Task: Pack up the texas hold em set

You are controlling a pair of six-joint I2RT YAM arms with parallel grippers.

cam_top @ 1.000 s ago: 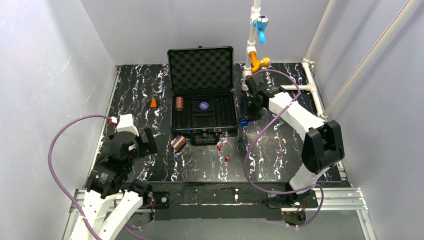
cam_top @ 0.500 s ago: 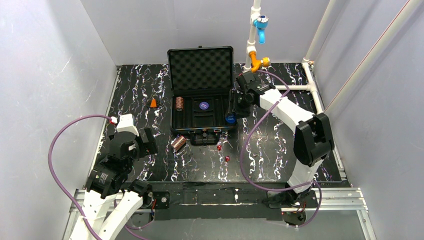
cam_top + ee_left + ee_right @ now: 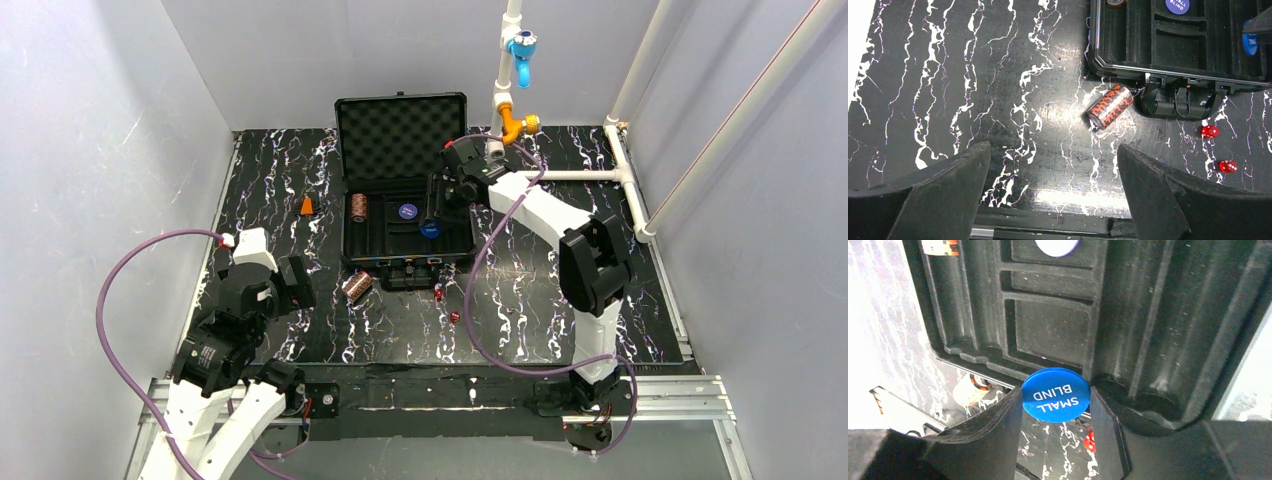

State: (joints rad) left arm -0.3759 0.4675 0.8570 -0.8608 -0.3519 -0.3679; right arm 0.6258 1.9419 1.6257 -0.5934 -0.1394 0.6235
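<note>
Briefcase (image 3: 402, 135) sits open on the bench (image 3: 270, 200), one chip stack (image 3: 359, 207) and one blue disc (image 3: 407, 211) in its tray. The right jaws grip the second blue disc (image 3: 1055, 394) above the tray's right side; the left jaws gape empty, well in front. Just off its front edge, another chip stack (image 3: 1109, 105) and two red dice (image 3: 1209, 131) are not yet packed.

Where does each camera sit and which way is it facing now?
Top external: high behind the bases, looking down; left arm, right arm show.
Left wrist: faces down at chip stack, dice, case front; open left pincer at bottom.
Right wrist: over the case tray; right pincer grips the blue disc.
Shared: chip stack, dice in top and left wrist.
</note>
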